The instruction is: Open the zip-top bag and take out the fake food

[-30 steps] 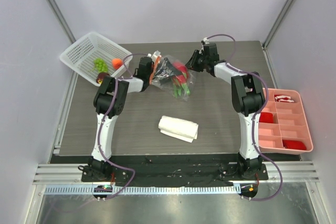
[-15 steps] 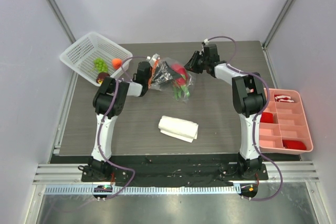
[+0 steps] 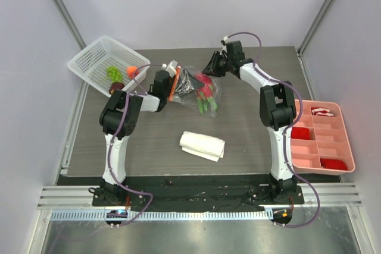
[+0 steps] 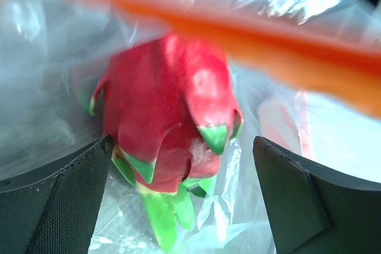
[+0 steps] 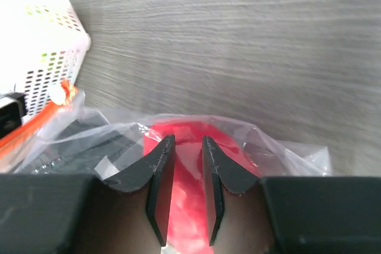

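Left tool [image 3: 171,82] beside bag [image 3: 196,89], zipper end leftward

Two arms, white shells with black joint housings: left arm [image 3: 114,150], right arm [image 3: 277,147]. A thin purple cable [image 3: 243,33] loops along each. Black bases [image 3: 111,190] sit at the near edge of the grey wood-grain worktop [image 3: 238,129]. Left end effector [image 3: 174,83] and right end effector [image 3: 209,68] have black fingers [image 4: 47,206] with finely cross-hatched pads.

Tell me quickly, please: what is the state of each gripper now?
Left gripper: open, aimed at the dragon fruit in the zip-top bag.
Right gripper: almost closed, over the zip-top bag.
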Tool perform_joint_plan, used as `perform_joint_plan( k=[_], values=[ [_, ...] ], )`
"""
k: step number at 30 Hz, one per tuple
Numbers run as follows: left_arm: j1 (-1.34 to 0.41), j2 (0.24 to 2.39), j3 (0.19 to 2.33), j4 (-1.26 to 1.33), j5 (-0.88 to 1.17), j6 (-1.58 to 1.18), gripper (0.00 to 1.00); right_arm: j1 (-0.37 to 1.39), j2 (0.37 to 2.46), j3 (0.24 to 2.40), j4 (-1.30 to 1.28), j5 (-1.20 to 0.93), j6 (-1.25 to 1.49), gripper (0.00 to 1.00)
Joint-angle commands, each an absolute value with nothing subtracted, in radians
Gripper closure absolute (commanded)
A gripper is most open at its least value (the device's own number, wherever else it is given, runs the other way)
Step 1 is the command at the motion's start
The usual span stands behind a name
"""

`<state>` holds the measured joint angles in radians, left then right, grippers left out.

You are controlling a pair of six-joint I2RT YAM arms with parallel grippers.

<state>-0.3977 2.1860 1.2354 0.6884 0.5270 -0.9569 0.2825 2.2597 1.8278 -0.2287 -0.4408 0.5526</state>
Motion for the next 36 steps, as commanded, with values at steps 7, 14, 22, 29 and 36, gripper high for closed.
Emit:
perform_joint_plan(
  k=[7,14,22,29,36],
  values=[
    [-0.405,2.223,1.328,0.788,0.506,-0.965,0.02,0.284,2.321,1.893,-0.298,-0.442,0.541,0.68],
    [-0.414,2.233,1.305,0.79,0.483,-0.919,0.01,0.258,2.247,1.783,-0.288,-0.383,0.575,0.68],
    [-0.436,2.26,1.307,0.775,0.492,-0.902,0.01,0.284,2.191,1.58,-0.054,-0.525,0.77,0.72],
    [-0.437,2.28,1.289,0.805,0.492,-0.945,0.12,0.311,2.181,1.499,0.087,-0.557,0.864,0.74],
    [-0.422,2.235,1.273,0.747,0.502,-0.934,0.63,0.295,2.105,1.526,-0.136,-0.405,0.684,0.66]
  ],
)
